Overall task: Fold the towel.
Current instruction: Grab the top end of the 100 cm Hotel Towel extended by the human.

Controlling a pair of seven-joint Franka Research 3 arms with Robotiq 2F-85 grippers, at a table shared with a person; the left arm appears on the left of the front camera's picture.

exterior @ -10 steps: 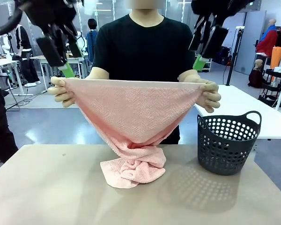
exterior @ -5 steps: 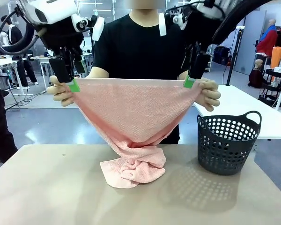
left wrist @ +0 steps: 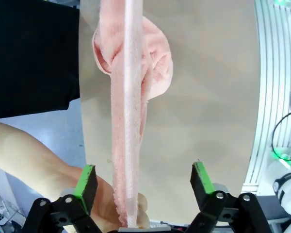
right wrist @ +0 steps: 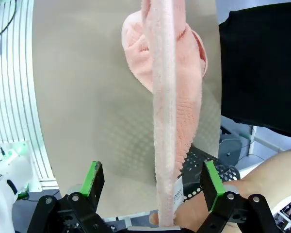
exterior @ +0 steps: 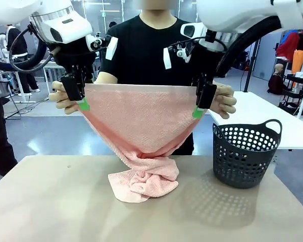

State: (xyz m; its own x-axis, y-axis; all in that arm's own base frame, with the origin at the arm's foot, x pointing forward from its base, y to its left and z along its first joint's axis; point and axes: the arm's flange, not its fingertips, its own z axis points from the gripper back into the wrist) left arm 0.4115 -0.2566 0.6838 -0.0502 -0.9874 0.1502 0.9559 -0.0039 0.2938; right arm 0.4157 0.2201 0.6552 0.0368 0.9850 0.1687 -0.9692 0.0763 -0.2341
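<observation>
— What had changed?
— The left gripper (exterior: pixel 82 105) and right gripper (exterior: pixel 197 112) had dropped astride the towel's (exterior: pixel 141 126) top corners, jaws apart, clamping nothing.
— And the towel?
— Stretched between the person's hands (exterior: pixel 61 98) at the far side, its tail heaped on the table (exterior: pixel 50 201). It seemed ready to be gripped.

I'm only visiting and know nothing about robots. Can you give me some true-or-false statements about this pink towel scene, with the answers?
1. A person's hands hold the towel up by its top edge. True.
2. The towel hangs clear of the table. False: its lower end lies bunched on the table.
3. The left gripper and right gripper straddle the top edge, jaws apart. True.
4. The basket stands on the robot's left. False: it stands on its right.
</observation>
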